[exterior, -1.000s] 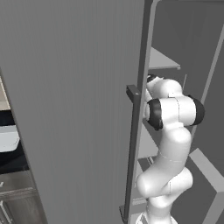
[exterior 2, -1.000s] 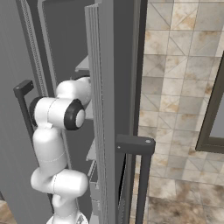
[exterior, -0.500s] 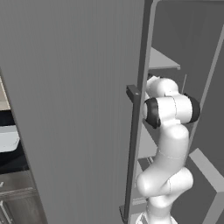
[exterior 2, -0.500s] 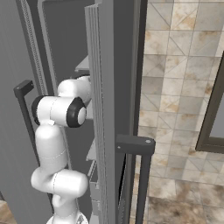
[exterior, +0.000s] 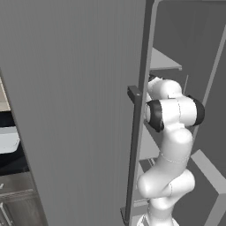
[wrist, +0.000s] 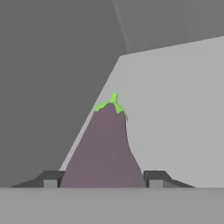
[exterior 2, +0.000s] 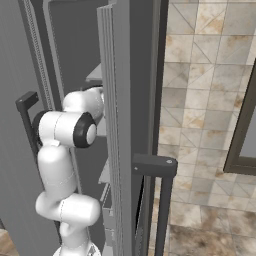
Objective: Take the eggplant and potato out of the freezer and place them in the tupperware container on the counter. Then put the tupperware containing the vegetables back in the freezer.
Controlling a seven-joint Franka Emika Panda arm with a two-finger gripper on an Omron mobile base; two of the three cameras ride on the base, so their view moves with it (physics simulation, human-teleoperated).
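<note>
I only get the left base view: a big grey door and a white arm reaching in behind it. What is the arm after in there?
Observer: The hand view shows the eggplant, dark purple with a green stem tip pointing away from the camera.
Visitor: Has it got hold of it?
Observer: The gripper has a fingertip at each side of the eggplant's wide end, right against it.
Visitor: What is it lying on?
Observer: A pale grey shelf of the freezer.
</note>
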